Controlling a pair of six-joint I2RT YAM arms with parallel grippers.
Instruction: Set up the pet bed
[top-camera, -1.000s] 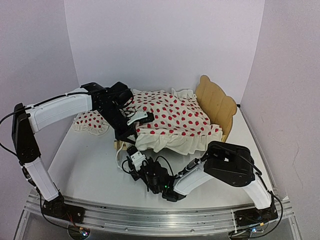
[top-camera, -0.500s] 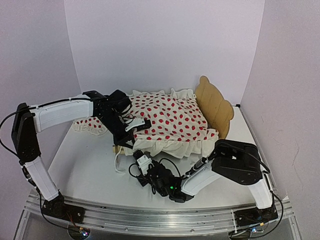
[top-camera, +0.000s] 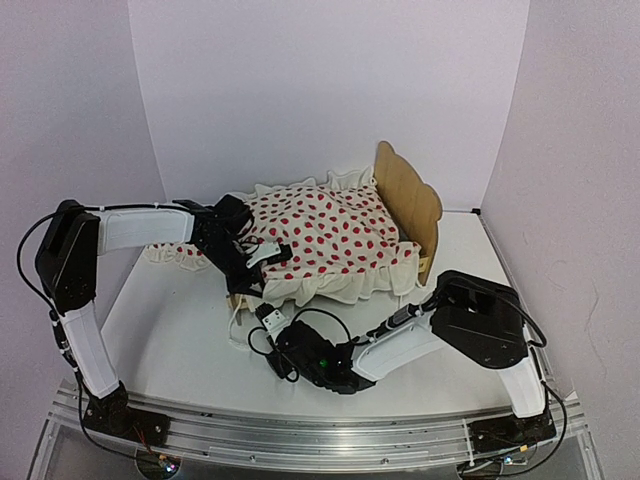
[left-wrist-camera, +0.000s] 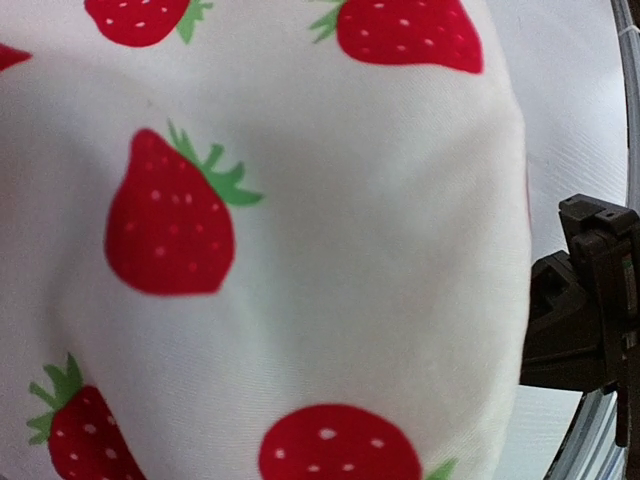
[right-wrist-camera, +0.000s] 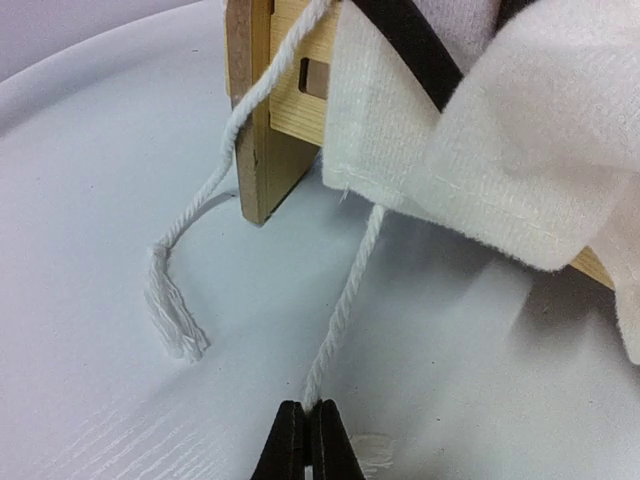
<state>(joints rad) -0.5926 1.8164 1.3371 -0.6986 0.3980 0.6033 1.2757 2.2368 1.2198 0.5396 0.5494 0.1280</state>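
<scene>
The pet bed (top-camera: 405, 200) stands at the back middle, with its wavy headboard on the right. A white strawberry-print blanket (top-camera: 325, 235) covers it. My left gripper (top-camera: 263, 257) sits at the blanket's left edge. Its fingers are buried in the fabric, which fills the left wrist view (left-wrist-camera: 300, 250). My right gripper (right-wrist-camera: 307, 430) is shut on a white twisted cord (right-wrist-camera: 340, 320). The cord runs up under the blanket's ruffle (right-wrist-camera: 520, 130) beside the bed's wooden corner post (right-wrist-camera: 255, 120). From above, this gripper (top-camera: 268, 322) lies low just in front of the bed's near left corner.
A small strawberry-print pillow (top-camera: 175, 252) lies left of the bed behind the left arm. A second cord end with a frayed tassel (right-wrist-camera: 175, 315) trails on the table. White walls close the back and both sides. The metal base rail (top-camera: 320, 440) runs along the near edge.
The bed and blanket have shifted left and back, and the headboard has turned. My right gripper has closed on the cord and moved down. My left arm has drawn back with the blanket.
</scene>
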